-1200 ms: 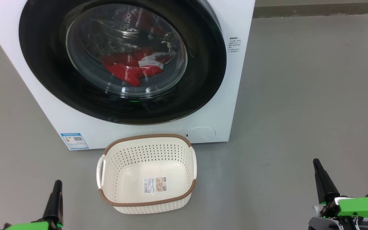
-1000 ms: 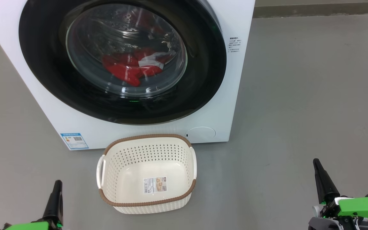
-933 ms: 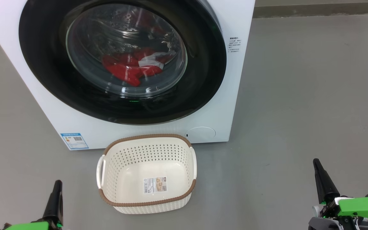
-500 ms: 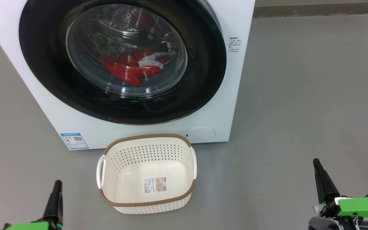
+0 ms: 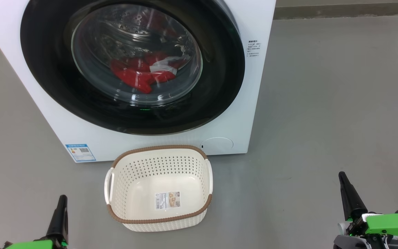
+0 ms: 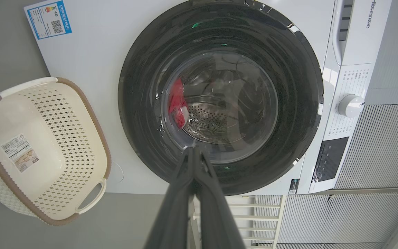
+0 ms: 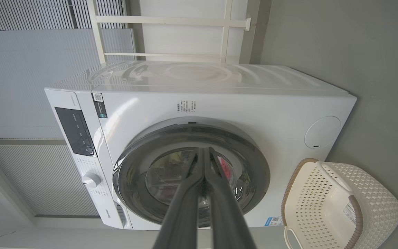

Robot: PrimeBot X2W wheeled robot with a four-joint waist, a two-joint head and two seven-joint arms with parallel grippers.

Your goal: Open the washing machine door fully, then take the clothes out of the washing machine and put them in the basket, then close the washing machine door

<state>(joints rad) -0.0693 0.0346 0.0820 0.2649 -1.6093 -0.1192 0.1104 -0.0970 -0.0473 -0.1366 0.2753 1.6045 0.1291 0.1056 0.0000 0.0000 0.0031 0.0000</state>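
Observation:
The white washing machine [image 5: 64,131] stands ahead with its round black door [image 5: 219,86] closed flat against the front. Red clothes [image 5: 133,77] with a white patch lie in the steel drum behind the glass window. The empty cream basket [image 5: 116,162] with a brown rim sits on the floor just before the machine. My left gripper [image 5: 62,197] is shut at the lower left, well short of the basket. My right gripper [image 5: 341,174] is shut at the lower right, out to the side of the machine. Each wrist view shows its own fingers pressed together, aimed at the door [image 6: 143,69] [image 7: 254,162].
Grey floor [image 5: 340,103] spreads wide to the right of the machine. A small blue label sticker [image 5: 80,152] and a round white cap [image 5: 217,144] sit low on the machine's front. A control panel with a white knob [image 6: 351,104] and ribbed wall panels [image 6: 385,145] show in the left wrist view.

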